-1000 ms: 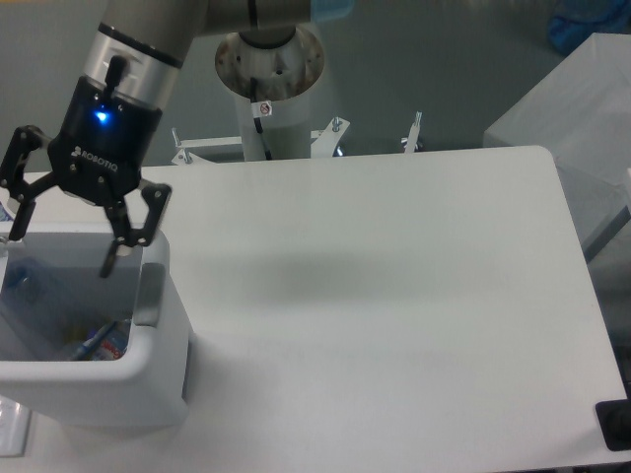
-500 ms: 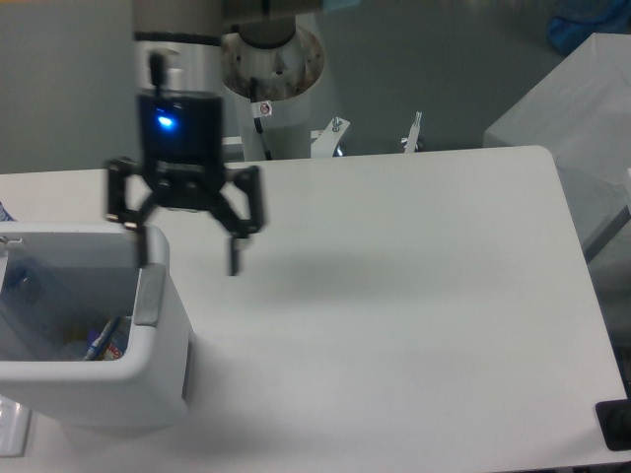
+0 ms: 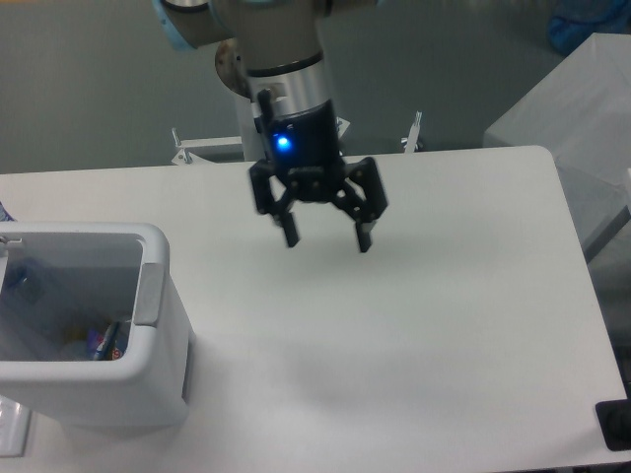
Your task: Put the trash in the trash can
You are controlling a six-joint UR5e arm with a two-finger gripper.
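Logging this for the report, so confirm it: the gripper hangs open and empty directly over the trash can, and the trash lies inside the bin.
One thing is wrong: the gripper hangs open and empty over the bare table, well right of the trash can, as the fixed camera shows. The trash does lie inside.

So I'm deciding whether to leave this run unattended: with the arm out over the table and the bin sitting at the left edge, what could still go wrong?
Two small risks. The white rectangular plastic bin stands at the table's left front edge, so a low return sweep could nudge it off. The open two-finger hand hangs empty over the bare white table; it might close on nothing. The blue snack wrapper already lies inside the bin.
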